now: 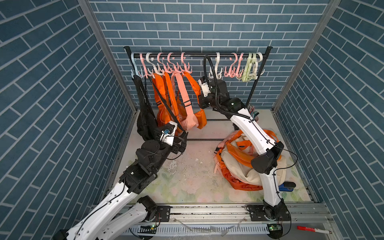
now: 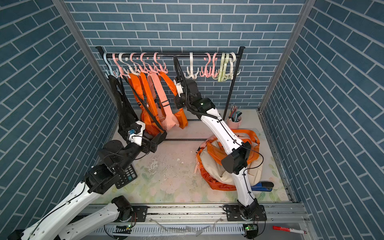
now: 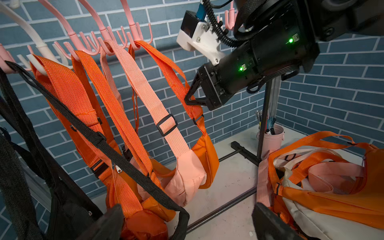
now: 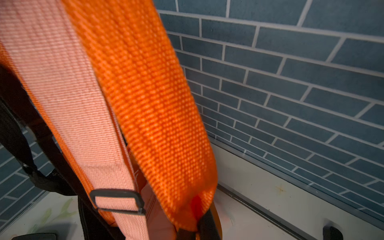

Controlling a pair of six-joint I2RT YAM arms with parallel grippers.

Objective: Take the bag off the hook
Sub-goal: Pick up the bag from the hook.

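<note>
Right pincer [image 3: 188, 98] is clamped shut on the woven orange strap [image 3: 164, 60] of the orange fabric bag [image 3: 207, 149]. The strap's loop is not yet off the pink plastic hook [image 3: 137, 36], so lifting it clear remains. Left pincer [image 1: 184, 142] gapes wide, holding nothing.

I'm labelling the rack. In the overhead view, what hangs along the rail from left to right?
Left to right: black bag, orange bags, pink bag, orange bag, bare white hook, bare pink hooks, green hooks.
</note>
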